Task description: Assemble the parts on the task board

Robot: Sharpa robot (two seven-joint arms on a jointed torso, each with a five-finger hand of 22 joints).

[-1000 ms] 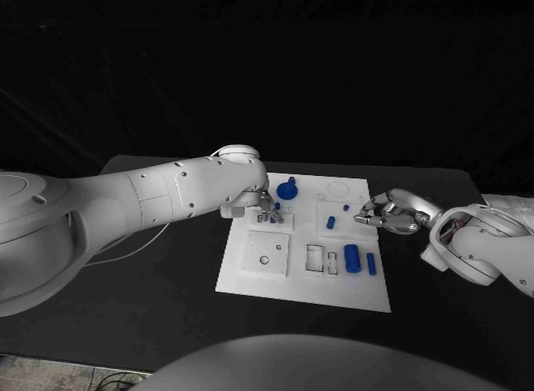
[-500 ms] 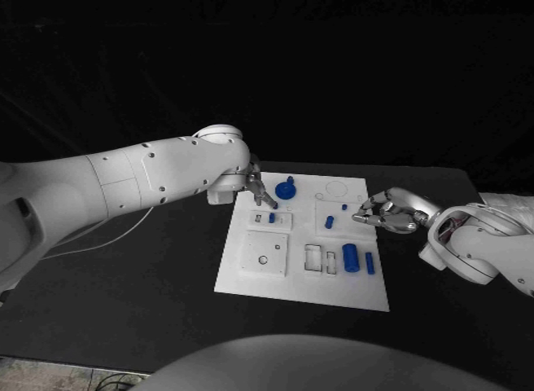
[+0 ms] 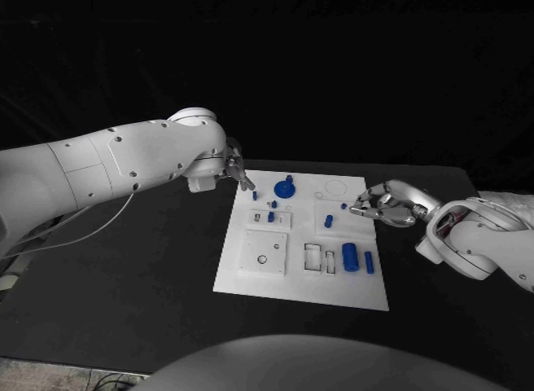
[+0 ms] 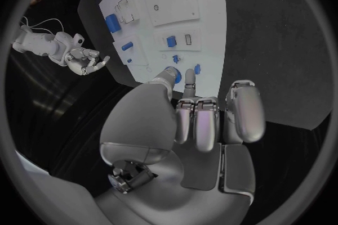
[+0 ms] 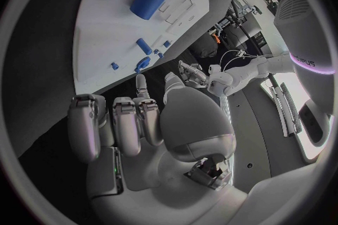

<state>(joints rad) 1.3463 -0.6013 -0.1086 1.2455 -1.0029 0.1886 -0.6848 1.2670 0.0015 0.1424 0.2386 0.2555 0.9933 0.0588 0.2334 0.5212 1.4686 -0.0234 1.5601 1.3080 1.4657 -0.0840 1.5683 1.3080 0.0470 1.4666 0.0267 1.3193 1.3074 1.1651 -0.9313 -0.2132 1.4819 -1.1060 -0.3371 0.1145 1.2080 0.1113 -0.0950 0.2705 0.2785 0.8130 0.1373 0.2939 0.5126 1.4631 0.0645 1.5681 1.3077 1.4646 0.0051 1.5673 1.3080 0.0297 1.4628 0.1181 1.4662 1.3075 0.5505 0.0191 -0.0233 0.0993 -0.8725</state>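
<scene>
Black worktop (image 3: 150, 269) carries white task board (image 3: 267, 281) | left hand (image 3: 234, 172) at board's 11 o'clock, fingers together, empty | right hand (image 3: 382, 205) at 2 o'clock, curled, empty

We see the left hand (image 3: 233, 172) raised at the end of its bulky white arm (image 3: 102, 171) — fingers curled in, holding nothing. The right hand (image 3: 381, 204) reaches in from the other side on its bent arm (image 3: 484, 240) — fingers curled too, empty.
</scene>
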